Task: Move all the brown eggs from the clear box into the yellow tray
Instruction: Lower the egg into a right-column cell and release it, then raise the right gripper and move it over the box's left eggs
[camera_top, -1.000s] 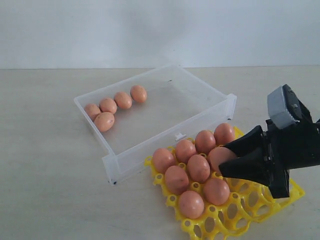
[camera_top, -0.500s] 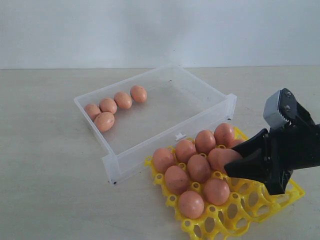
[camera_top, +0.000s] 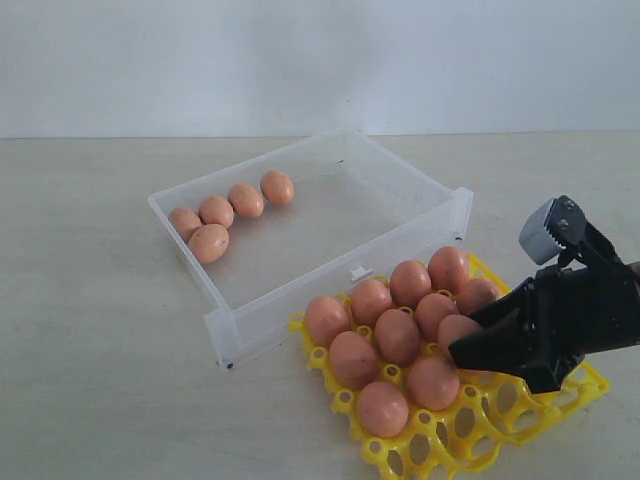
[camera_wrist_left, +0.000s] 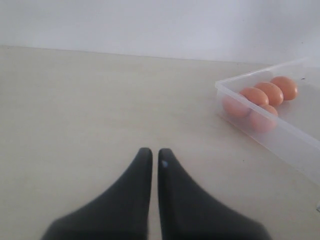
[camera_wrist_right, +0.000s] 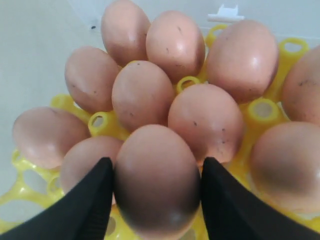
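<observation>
Two black fingers (camera_wrist_right: 85, 205) of the right gripper (camera_wrist_right: 157, 162) stand partly open and press on either side of one brown egg (camera_wrist_right: 157, 185), which fills the gap between them. In the exterior view this gripper (camera_top: 465, 342) reaches in from the right edge, low in the frame. The egg it holds (camera_top: 458, 328) is down among the others on the yellow tray (camera_top: 372, 448); whether it rests in a cup cannot be told.

Ten more brown eggs (camera_top: 397, 335) sit in the tray's cups. Four are in the row nearest the box, four in the next row, and two in the row of the held one, to its lower left.

The clear box (camera_top: 300, 305) lies to the upper left of the tray on the pale table (camera_top: 100, 350), its front wall just beside the tray's upper edge. Five eggs (camera_top: 246, 200) are bunched in its upper-left corner, four in a line and one just below.

The left gripper (camera_wrist_left: 152, 152) has its two fingers drawn almost together with nothing between them. It hangs over bare table, apart from the box corner (camera_wrist_left: 280, 135), where all five of those eggs (camera_wrist_left: 255, 96) show.
</observation>
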